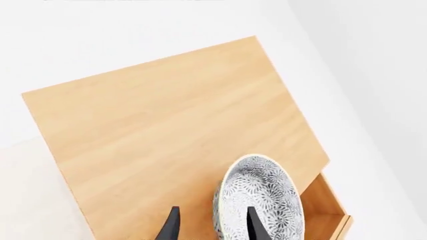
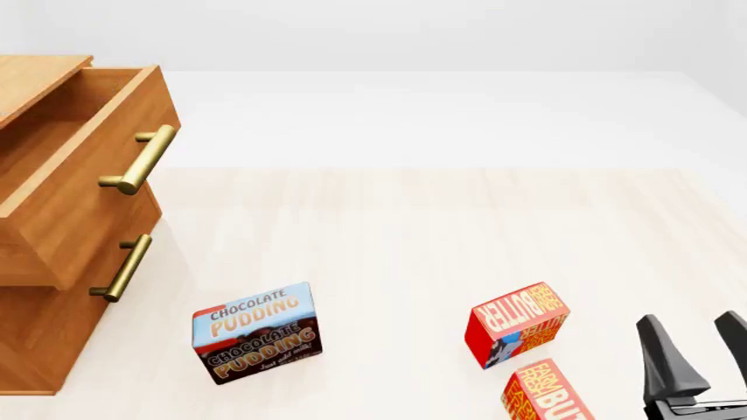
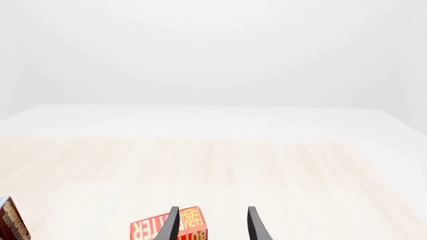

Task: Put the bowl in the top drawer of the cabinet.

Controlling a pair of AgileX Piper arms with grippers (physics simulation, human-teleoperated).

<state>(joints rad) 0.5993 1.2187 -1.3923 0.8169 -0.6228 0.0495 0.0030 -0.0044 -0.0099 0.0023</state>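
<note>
In the left wrist view the white bowl (image 1: 260, 185) with its grey lace pattern is tipped up on edge. It is over the edge of the cabinet (image 1: 167, 125) top, beside the pulled-out top drawer (image 1: 330, 210). My left gripper (image 1: 213, 225) is open. One of its fingers (image 1: 255, 222) crosses the bowl's inside and the other stands well away from the rim. Bowl and left gripper are out of the front view. That view shows the top drawer (image 2: 82, 157) pulled out. My right gripper (image 2: 701, 350) is open and holds nothing at the near right.
The lower drawer (image 2: 70, 306) is closed under its brass handle (image 2: 122, 267). A chocolate pudding box (image 2: 257, 332) stands in front of the cabinet. Two red butter boxes (image 2: 517, 322) (image 2: 547, 394) lie just left of the right gripper.
</note>
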